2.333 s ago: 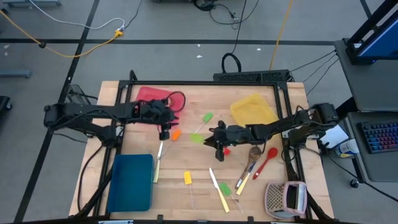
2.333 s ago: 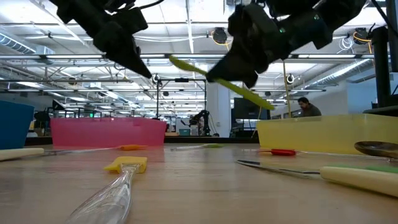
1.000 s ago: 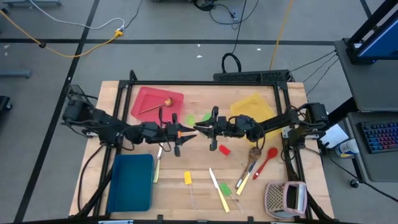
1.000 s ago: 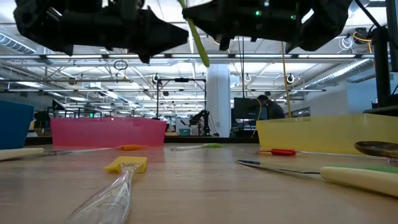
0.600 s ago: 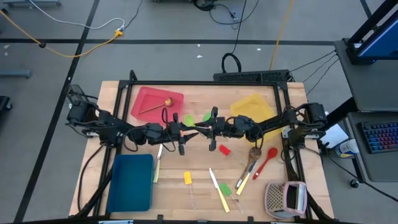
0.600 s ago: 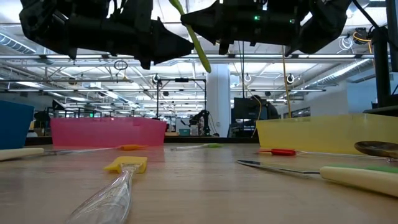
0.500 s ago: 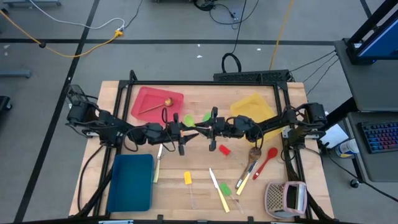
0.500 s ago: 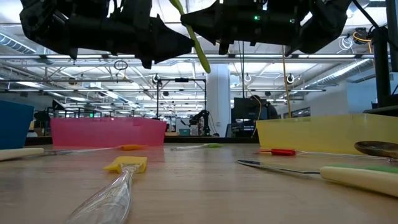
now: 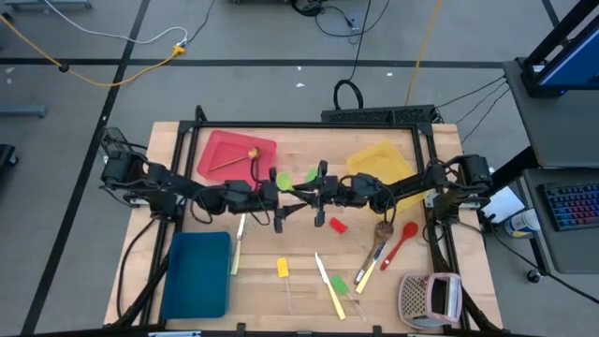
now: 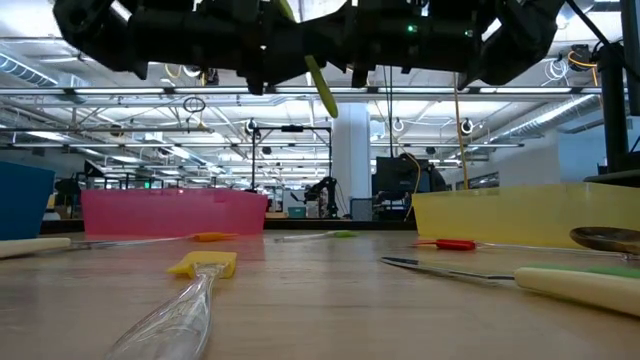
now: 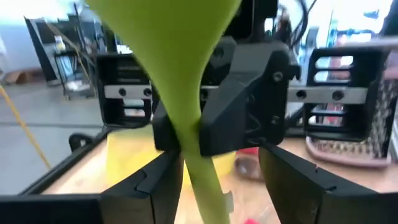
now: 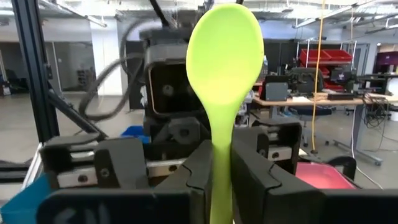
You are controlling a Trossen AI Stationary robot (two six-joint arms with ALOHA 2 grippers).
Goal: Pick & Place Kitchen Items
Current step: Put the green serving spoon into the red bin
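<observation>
High above the middle of the wooden table (image 9: 299, 281), at the centre of the high view, the two grippers meet nose to nose. Its jaws pinched on the handle, the right gripper (image 9: 311, 195) holds a light green plastic spoon (image 12: 224, 68) upright. Around that spoon the left gripper (image 9: 281, 195) has its fingers (image 11: 155, 180) spread wide, one on each side. At upper left lies a flat red tray (image 9: 236, 154).

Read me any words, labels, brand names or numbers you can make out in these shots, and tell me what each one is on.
None can be read.
The keyboard beside the table has keys too small to read.
No print shows on the green spoon, the trays or either gripper housing.
</observation>
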